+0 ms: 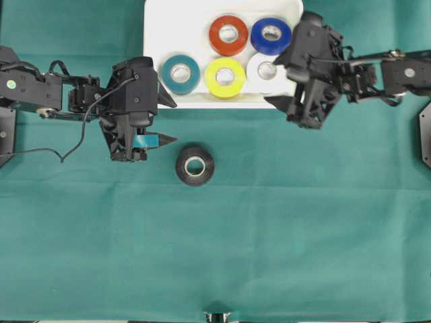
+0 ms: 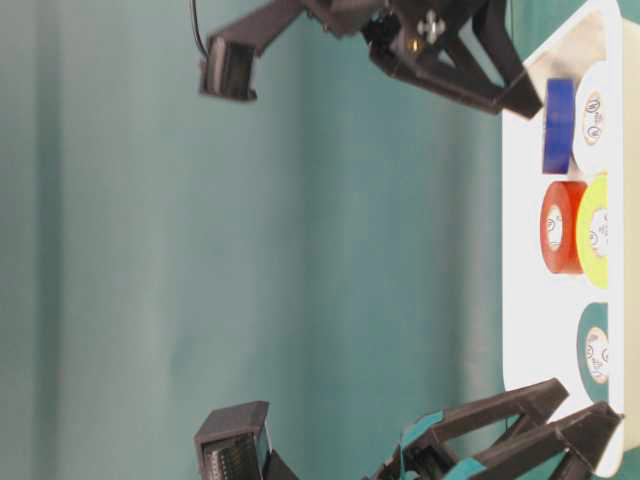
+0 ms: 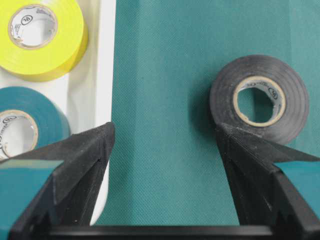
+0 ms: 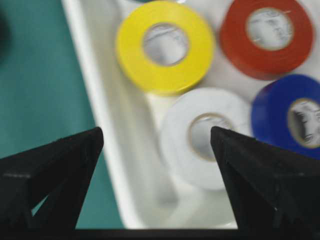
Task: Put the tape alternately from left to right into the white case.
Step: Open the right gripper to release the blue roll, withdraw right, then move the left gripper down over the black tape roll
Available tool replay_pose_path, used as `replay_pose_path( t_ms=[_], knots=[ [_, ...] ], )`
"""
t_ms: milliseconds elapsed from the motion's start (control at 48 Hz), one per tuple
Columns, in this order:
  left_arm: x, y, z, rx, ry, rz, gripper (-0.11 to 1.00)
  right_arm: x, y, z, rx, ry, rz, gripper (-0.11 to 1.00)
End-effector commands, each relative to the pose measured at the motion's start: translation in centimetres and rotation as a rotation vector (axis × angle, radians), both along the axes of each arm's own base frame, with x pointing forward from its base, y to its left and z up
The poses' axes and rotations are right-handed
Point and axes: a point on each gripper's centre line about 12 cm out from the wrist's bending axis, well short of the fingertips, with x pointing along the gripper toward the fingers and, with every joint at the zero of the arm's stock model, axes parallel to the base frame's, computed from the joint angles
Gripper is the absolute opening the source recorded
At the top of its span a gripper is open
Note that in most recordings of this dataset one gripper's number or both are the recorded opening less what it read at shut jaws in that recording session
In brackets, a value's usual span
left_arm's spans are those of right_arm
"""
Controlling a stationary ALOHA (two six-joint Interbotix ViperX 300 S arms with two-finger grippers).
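Open left gripper (image 3: 162, 145) jaws are off to one side of flat-lying black roll (image 3: 259, 98).

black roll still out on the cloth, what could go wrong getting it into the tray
The black roll lies flat off to one side of the open left gripper, so a straight close could clip its edge and push it away. The white case already holds five rolls; the teal roll and yellow roll crowd the near rim, so a drop there may land on them.

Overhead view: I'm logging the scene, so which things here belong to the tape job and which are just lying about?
Job:
white case
red-orange, blue, teal, yellow and white rolls, in the case
black roll, on the cloth
left gripper and right gripper, both open

Lying about:
green cloth only
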Motion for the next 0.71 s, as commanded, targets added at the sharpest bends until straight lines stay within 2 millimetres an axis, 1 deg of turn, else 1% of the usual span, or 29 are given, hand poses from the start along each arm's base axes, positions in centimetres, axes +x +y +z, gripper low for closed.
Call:
replay_pose_path(
  t_ms=[0,146,271,437,687],
  knots=[
    [0.6,-0.1,1.4,0.002,-0.048,-0.003,0.8,-0.2,0.9,1.1,0.003,-0.053,0.038,0.66],
    [0.6,-0.1,1.4,0.001,-0.048,-0.002,0.8,-1.0,2.2,0.8,0.016,-0.065,0.084,0.67],
    [0.6,-0.1,1.4,0.001,-0.049,-0.003,0.8,-1.4,2.8,0.7,0.021,-0.07,0.105,0.67],
    [0.8,-0.3,1.5,-0.001,-0.051,-0.009,0.8,-1.7,2.8,0.5,0.021,-0.066,0.105,0.67],
    [1.6,-1.5,1.2,-0.049,-0.042,-0.003,0.8,-1.6,2.8,0.6,0.022,-0.067,0.104,0.67]
  ],
)
